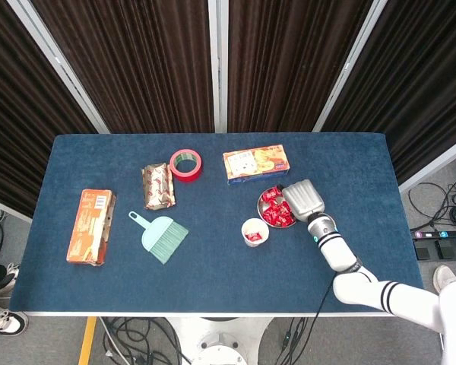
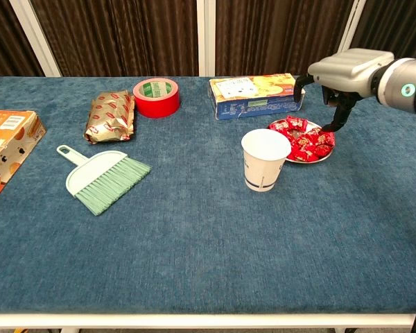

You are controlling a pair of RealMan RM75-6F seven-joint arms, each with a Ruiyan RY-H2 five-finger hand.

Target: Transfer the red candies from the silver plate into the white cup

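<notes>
my right hand (image 2: 341,78) hangs over the right rim of the round silver plate (image 2: 327,155), dark fingers (image 2: 338,116) hanging apart and holding nothing. crinkly red candies (image 2: 301,137) are heaped on the plate, and 1 lies inside the white paper cup (image 1: 254,231) just beside it on the blue felt table (image 2: 194,229).

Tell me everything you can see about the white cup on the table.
The white cup is a small paper-looking cup with a dark band near its base, standing upright and open on the blue table. It sits just in front and to the left of the silver plate, very close to it. The head view shows red candy already inside it. Nothing grips it; the right hand hangs over the plate's far right side, apart from the cup.
</notes>
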